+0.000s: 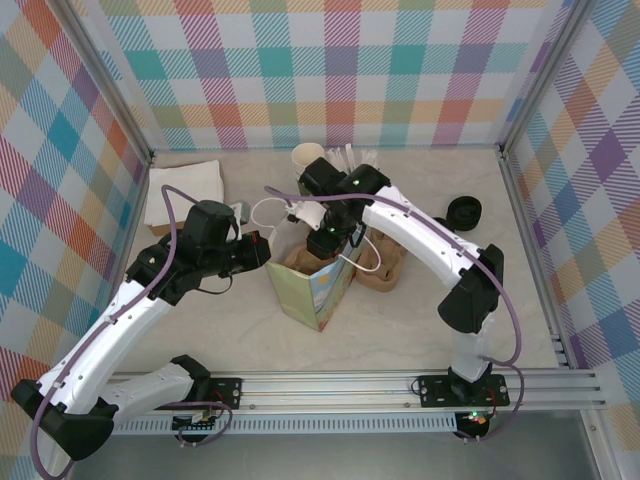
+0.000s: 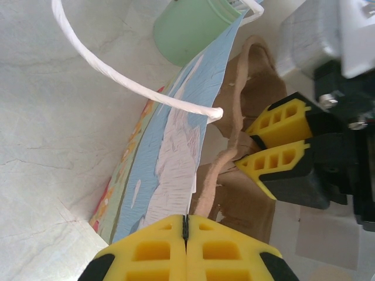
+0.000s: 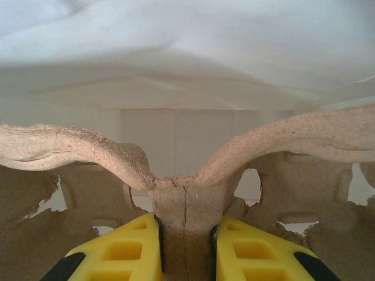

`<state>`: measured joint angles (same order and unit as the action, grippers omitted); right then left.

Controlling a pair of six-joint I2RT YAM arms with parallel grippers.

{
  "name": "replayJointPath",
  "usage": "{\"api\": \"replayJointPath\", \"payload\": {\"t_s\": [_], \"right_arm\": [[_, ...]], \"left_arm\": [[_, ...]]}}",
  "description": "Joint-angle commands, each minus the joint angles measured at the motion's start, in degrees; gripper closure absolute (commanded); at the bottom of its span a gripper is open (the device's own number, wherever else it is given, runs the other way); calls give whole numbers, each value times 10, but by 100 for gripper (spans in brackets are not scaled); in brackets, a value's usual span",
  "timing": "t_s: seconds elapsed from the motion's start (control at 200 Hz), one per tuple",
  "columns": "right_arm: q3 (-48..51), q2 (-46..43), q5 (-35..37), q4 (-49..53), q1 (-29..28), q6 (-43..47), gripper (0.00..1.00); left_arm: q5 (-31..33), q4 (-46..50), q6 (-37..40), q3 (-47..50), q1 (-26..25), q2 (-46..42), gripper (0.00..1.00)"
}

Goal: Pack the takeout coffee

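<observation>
I had left jaws pinching the bag (image 2: 170, 152) rim to hold it open, right jaws pinching the cup tray (image 3: 111, 158) by its centre rib for balance.

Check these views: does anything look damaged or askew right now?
The pulp carrier shows ragged-edged holes in its walls beside the ridge that the right gripper pinches; possibly moulding flaws rather than tears. It sits inside the paper bag.
</observation>
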<state>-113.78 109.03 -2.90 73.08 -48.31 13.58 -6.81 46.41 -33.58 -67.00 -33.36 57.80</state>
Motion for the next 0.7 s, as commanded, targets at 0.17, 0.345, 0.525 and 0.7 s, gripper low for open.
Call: {"api": "replayJointPath", "payload": {"t_s": [0.17, 0.345, 0.525, 0.7], "right_arm": [[15, 22, 11, 34, -6, 1, 78], [10, 41, 12, 40, -6, -12, 77], [-3, 66, 11, 50, -6, -18, 76], [-5, 80, 11, 49, -6, -17, 76]], "left_arm": [[1, -19, 6, -9, -8, -10, 98], [-15, -28, 12, -8, -8, -18, 98], [-22, -37, 12, -2, -8, -25, 98], [-16, -34, 14, -2, -8, -30, 98]]}}
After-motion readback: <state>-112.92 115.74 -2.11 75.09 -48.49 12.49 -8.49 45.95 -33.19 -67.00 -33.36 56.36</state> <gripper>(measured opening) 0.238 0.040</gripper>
